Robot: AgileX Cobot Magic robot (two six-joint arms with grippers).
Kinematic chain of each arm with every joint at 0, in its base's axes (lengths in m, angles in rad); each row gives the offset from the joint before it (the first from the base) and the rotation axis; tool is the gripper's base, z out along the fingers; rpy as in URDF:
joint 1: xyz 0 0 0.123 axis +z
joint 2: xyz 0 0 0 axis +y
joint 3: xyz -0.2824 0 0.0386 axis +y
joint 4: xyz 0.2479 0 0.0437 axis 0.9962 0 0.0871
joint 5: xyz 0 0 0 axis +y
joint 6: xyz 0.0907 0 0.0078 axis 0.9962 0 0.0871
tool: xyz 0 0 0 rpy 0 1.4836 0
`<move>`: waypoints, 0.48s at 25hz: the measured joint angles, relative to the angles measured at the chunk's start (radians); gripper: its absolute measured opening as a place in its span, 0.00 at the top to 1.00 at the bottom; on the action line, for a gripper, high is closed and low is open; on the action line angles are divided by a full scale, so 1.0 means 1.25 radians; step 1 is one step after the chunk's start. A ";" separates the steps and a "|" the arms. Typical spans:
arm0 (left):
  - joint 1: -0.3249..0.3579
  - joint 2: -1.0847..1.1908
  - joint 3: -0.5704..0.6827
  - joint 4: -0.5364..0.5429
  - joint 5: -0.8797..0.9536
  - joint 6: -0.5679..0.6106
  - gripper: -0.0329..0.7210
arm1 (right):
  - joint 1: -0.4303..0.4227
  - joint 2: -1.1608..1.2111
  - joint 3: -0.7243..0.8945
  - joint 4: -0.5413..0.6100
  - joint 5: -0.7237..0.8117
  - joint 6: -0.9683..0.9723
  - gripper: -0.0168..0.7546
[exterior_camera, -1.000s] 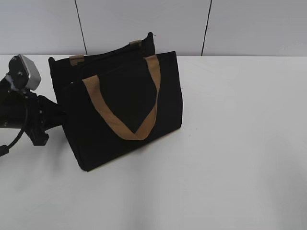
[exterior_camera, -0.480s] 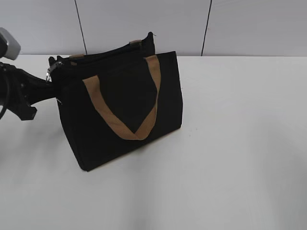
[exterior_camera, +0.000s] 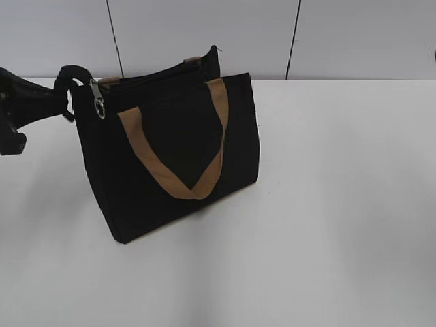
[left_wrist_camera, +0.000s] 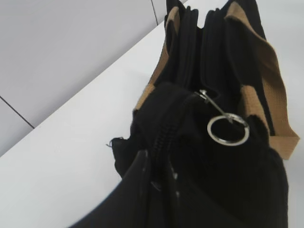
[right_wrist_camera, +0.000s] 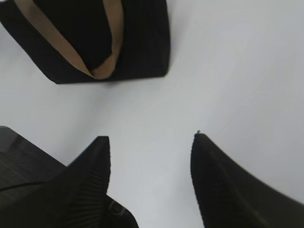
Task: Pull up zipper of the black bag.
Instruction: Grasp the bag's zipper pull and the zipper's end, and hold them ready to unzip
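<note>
The black bag (exterior_camera: 177,150) stands upright on the white table (exterior_camera: 327,204), a tan strap handle (exterior_camera: 170,180) hanging down its front. Its zipper (left_wrist_camera: 164,137) runs along the top edge; the metal pull with a silvery ring (left_wrist_camera: 228,129) hangs near the left end and also shows in the exterior view (exterior_camera: 99,105). My left gripper (exterior_camera: 68,85) is at the bag's top left corner. In the left wrist view it (left_wrist_camera: 159,166) is shut on the black fabric at the zipper's end. My right gripper (right_wrist_camera: 151,142) is open and empty above bare table, right of the bag (right_wrist_camera: 142,42).
A grey panelled wall (exterior_camera: 204,34) stands right behind the table's far edge. The bag sits left of the middle, near that far edge. The right arm does not show in the exterior view.
My left gripper has risen from low beside the bag to its top left corner and is still shut. The ring pull has come into view.
</note>
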 joint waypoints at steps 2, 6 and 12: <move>0.000 -0.019 0.000 0.004 0.000 -0.002 0.92 | 0.000 0.053 -0.060 0.062 0.005 -0.059 0.47; 0.000 -0.056 0.001 0.005 0.000 -0.004 0.92 | 0.011 0.162 -0.157 0.156 0.019 -0.130 0.50; 0.000 -0.082 0.001 0.002 0.001 -0.028 0.92 | 0.177 0.309 -0.288 0.151 0.012 -0.143 0.51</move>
